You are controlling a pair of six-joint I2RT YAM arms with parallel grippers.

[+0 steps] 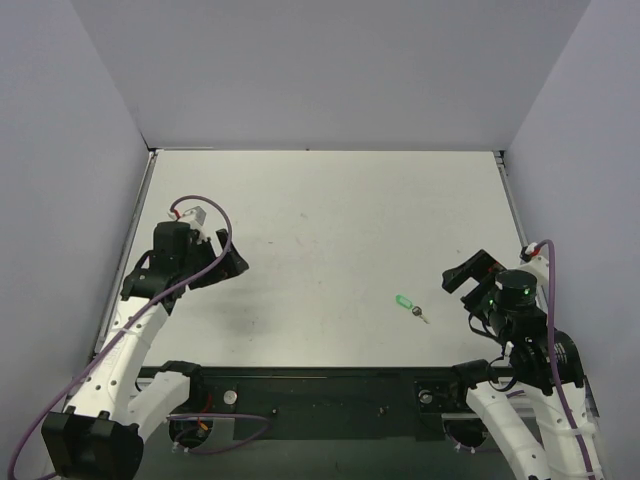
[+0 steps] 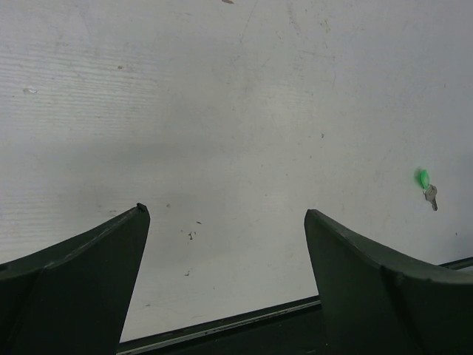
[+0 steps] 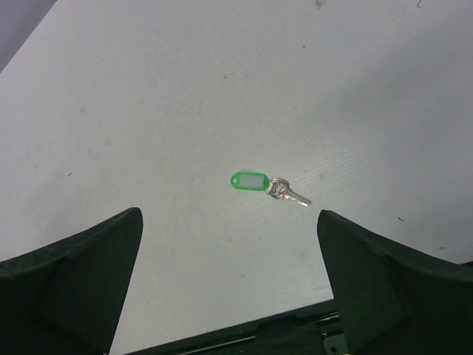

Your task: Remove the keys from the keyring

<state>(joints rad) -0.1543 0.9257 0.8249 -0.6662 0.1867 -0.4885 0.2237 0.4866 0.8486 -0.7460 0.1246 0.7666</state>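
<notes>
A small green oval tag, the keyring (image 1: 403,301) (image 3: 248,180) (image 2: 422,177), lies flat on the white table with a slim grey key (image 1: 420,314) (image 3: 290,194) (image 2: 431,196) joined to its right end. My right gripper (image 1: 470,272) (image 3: 229,216) hovers open just right of them; in its wrist view the pair lies a little ahead, between the fingers' lines. My left gripper (image 1: 222,252) (image 2: 225,211) stands open far to the left, holding nothing.
The white table (image 1: 330,200) is walled by grey panels on three sides. A black rail (image 1: 330,385) runs along the near edge by the arm bases. Small dark specks (image 2: 191,235) mark the surface near the left gripper.
</notes>
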